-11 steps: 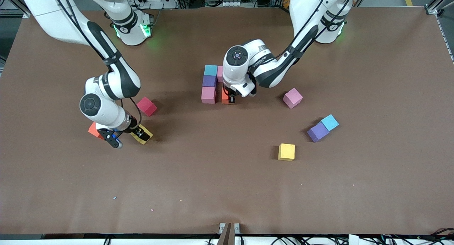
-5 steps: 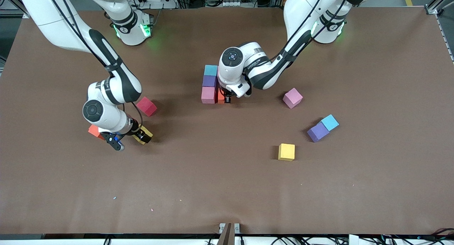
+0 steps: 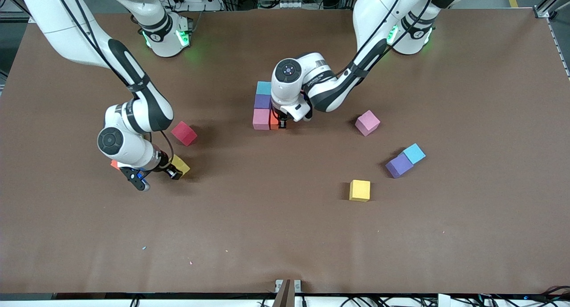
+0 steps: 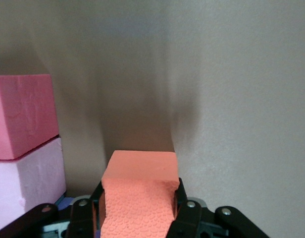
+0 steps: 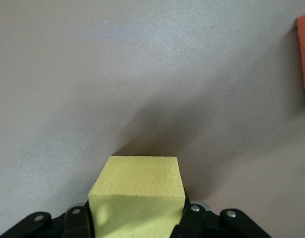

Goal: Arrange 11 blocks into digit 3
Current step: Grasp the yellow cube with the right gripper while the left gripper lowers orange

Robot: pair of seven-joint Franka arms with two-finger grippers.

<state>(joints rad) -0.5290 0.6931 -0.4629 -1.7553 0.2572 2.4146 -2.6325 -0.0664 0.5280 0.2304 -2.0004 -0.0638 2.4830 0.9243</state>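
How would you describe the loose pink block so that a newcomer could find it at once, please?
Start at the stacked cluster of blocks in the middle of the table and look away from the right arm. The pink block sits alone there, turned at an angle, farther from the front camera than the touching purple-and-blue pair.

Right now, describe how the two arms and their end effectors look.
Both arms are glossy white with rounded shells, black joint bands and black cables clipped along the links. Each base glows green. A dark round cap marks each wrist joint. The left end effector and right end effector have black fingers; in the wrist views, black finger mounts with silver screws show, and the right one has a small blue light.
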